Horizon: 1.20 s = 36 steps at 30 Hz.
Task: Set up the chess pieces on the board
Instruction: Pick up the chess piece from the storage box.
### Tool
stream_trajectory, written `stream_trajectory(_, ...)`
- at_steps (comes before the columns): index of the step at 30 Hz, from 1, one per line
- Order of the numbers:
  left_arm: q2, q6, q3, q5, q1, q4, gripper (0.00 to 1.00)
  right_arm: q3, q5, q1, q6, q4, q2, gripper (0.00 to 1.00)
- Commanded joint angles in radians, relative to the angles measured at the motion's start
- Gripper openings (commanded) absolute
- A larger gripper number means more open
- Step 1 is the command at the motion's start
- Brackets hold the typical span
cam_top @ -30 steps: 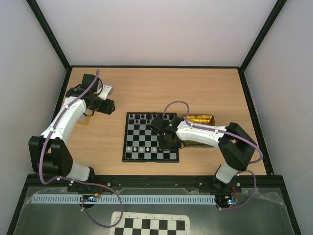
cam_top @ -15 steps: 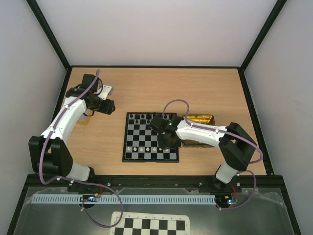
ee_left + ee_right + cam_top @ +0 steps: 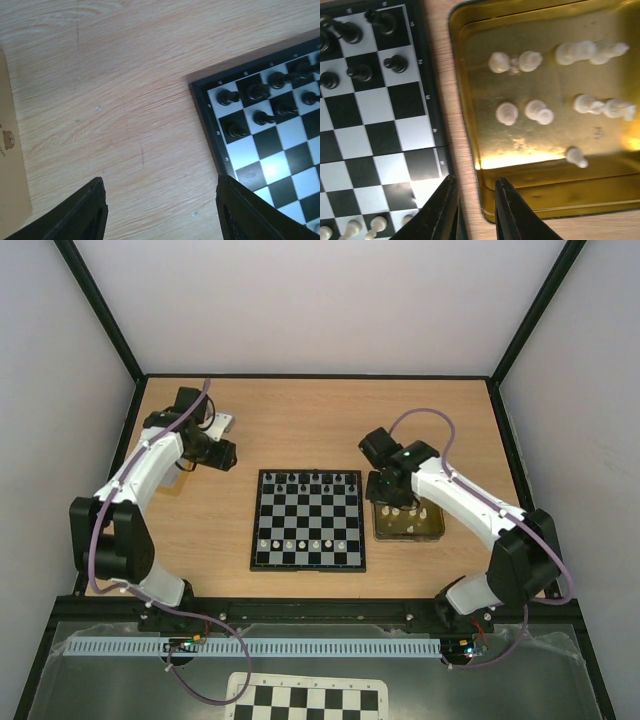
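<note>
Left hand (image 3: 161,184) spread near the desk's (image 3: 300,420) far-left corner; right hand (image 3: 476,182) slightly parted, empty, above the tray's (image 3: 530,200) left edge. Board (image 3: 307,565) mid-desk — white pieces (image 3: 289,544) along its near edge, more in the tray.

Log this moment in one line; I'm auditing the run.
left gripper: open, over table beside board | right gripper: slightly open, empty, over tray | white pieces: some on board, several in tray

table (image 3: 300,425) | board (image 3: 305,512) at centre | gold tray (image 3: 410,537) just beside its right edge
</note>
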Motion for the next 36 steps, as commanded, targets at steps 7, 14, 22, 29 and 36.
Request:
stream_trajectory(7, 0.141, 0.071, 0.089, -0.07, -0.002, -0.04, 0.61, -0.104, -0.03, -0.217, -0.138, -0.102, -0.09, 0.2)
stream_trajectory(14, 0.12, 0.071, 0.037, -0.043, 0.0, -0.033, 0.6, -0.131, -0.076, -0.244, -0.14, -0.092, -0.081, 0.2)
stream_trajectory(22, 0.125, 0.049, -0.056, -0.028, 0.0, -0.004, 0.6, -0.195, -0.08, -0.277, -0.14, -0.086, -0.121, 0.2)
stream_trajectory(29, 0.136, 0.062, -0.031, -0.022, 0.001, -0.014, 0.61, -0.276, -0.09, -0.304, -0.14, -0.036, -0.135, 0.2)
stream_trajectory(36, 0.15, 0.052, 0.009, 0.003, 0.0, -0.013, 0.61, -0.271, -0.074, -0.317, -0.151, 0.034, -0.083, 0.23)
